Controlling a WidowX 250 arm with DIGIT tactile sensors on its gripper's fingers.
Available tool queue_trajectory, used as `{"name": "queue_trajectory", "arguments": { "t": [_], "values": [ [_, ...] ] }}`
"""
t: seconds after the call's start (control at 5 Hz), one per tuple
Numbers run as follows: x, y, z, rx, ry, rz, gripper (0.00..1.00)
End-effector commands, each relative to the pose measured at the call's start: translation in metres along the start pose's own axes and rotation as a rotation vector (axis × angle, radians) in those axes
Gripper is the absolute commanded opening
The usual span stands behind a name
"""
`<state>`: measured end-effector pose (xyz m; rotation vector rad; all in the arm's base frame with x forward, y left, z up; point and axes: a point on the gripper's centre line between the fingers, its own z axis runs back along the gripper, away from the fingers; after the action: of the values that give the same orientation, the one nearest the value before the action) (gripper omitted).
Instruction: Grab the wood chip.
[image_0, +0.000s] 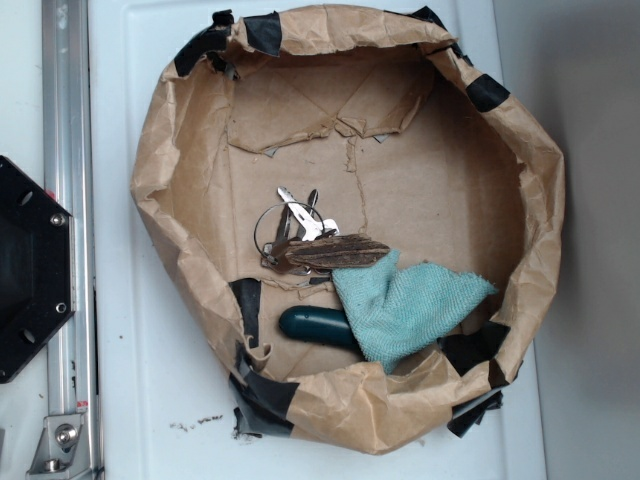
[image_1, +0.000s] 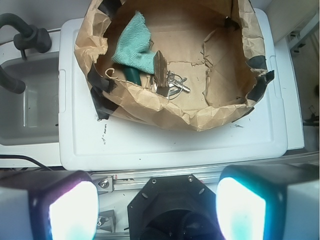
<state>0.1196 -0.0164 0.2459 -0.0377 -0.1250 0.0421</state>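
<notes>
Wood chip (image_0: 333, 252) lay flat on the floor of a brown paper-lined basin (image_0: 150, 170), its long axis running nearly left to right in the exterior view, the right end tilted slightly upward and tapering toward a teal cloth (image_0: 410, 305). Its left end rested on a ring of silver keys (image_0: 290, 222), touching them. A dark green oblong object (image_0: 312, 324) sat just below the chip, partly under the cloth. In the wrist view the chip (image_1: 160, 70) ran near-vertically. The gripper (image_1: 157, 205) hung well apart from the basin, above the white worktop (image_1: 165, 145), its two fingers (image_1: 240, 207) spread wide and released, holding nothing.
</notes>
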Motion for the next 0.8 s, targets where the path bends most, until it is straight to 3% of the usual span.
{"name": "queue_trajectory", "arguments": {
  "t": [0.0,0.2,0.4,0.6],
  "values": [
    [0.0,0.0,0.0,0.0,0.0,0.0,1.0],
    [0.038,0.009,-0.03,0.06,0.003,0.04,1.0],
    [0.074,0.02,-0.073,0.107,0.048,0.048,1.0],
    [0.097,0.029,-0.111,0.121,0.044,-0.009,1.0]
  ]
}}
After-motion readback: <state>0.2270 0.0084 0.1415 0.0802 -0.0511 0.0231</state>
